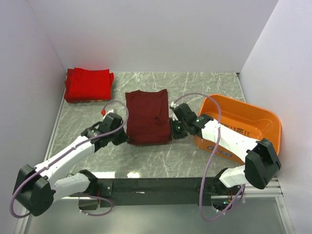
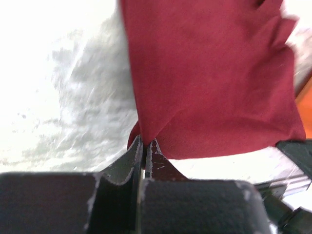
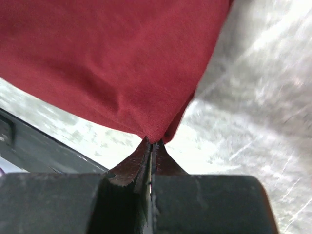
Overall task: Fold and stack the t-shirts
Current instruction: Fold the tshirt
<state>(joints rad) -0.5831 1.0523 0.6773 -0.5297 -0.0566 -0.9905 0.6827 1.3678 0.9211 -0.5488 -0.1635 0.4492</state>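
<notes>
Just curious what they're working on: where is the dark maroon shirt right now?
In the overhead view the maroon t-shirt lies mid-table, between the left gripper and right gripper, which pinch its near corners; red t-shirts sit far-left, orange basket right.

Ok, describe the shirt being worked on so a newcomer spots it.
On the marble table, look at its middle. The maroon t-shirt lies there, left claw and right claw pinching its near corners. Unlike the bright red stack far left, it is dark.
</notes>
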